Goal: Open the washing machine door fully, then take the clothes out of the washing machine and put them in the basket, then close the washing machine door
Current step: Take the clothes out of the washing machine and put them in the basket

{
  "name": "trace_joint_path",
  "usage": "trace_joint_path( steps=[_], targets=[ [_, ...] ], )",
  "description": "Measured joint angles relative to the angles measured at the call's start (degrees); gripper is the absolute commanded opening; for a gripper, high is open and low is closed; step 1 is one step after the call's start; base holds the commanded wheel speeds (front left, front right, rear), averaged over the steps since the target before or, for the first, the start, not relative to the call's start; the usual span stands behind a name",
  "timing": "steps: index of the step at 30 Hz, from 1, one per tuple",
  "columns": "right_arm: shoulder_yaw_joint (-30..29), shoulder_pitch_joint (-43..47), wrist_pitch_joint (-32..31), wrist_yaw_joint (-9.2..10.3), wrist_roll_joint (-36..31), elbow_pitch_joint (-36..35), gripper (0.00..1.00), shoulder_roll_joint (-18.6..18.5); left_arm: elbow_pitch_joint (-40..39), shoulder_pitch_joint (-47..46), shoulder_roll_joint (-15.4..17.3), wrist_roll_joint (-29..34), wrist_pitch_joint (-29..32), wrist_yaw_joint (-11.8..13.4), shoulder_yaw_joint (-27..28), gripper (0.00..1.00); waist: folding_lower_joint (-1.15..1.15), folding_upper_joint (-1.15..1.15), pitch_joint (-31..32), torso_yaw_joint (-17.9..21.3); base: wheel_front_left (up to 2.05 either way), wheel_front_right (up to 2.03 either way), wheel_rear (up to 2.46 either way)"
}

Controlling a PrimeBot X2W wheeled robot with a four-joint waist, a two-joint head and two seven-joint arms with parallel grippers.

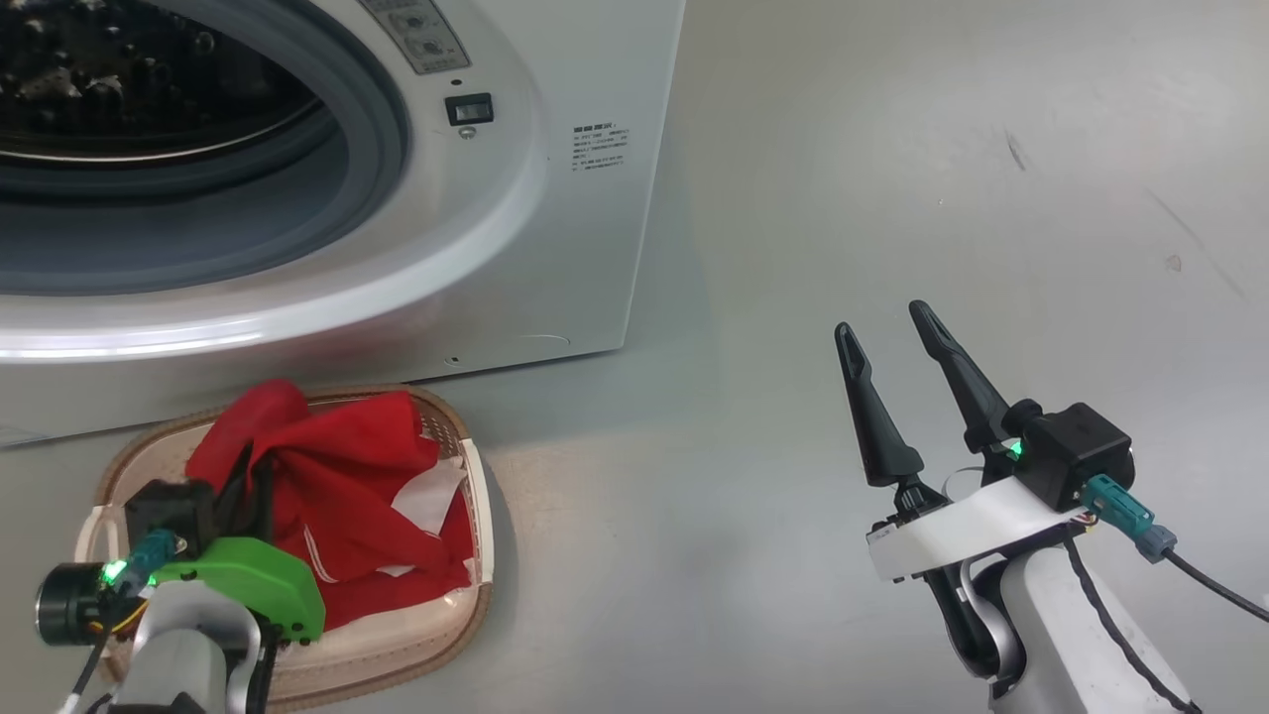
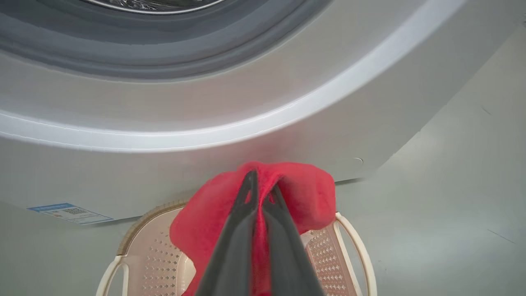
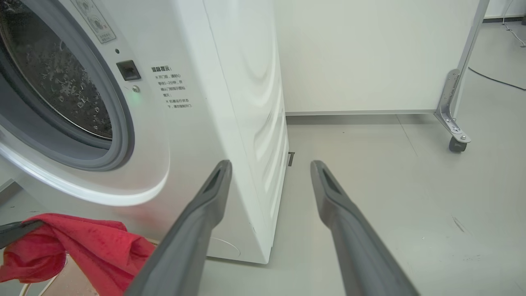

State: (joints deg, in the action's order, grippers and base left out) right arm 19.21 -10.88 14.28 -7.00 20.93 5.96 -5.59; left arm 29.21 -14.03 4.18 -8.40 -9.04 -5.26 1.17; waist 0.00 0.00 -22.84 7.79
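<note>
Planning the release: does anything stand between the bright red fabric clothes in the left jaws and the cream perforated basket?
Nothing visible does. The clothes hang from the left gripper directly into the basket, partly lying inside it.

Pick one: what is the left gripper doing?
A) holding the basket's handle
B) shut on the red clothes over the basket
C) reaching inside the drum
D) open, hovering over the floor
B: in the left wrist view the left gripper has its fingers pinched together on the red clothes, with the basket right below.
</note>
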Motion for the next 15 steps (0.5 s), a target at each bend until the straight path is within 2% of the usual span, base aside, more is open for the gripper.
trace_joint_path(
  steps=[15],
  targets=[
    [-1.34,-2.13,0.00,0.00,-0.01,0.01,1.00,-0.86,11.54,-6.90,0.69,-0.15,2.42,1.64,1.14,0.00,0.00,0.00,-5.70,3.21,0.00,0.00,0.00]
  ],
)
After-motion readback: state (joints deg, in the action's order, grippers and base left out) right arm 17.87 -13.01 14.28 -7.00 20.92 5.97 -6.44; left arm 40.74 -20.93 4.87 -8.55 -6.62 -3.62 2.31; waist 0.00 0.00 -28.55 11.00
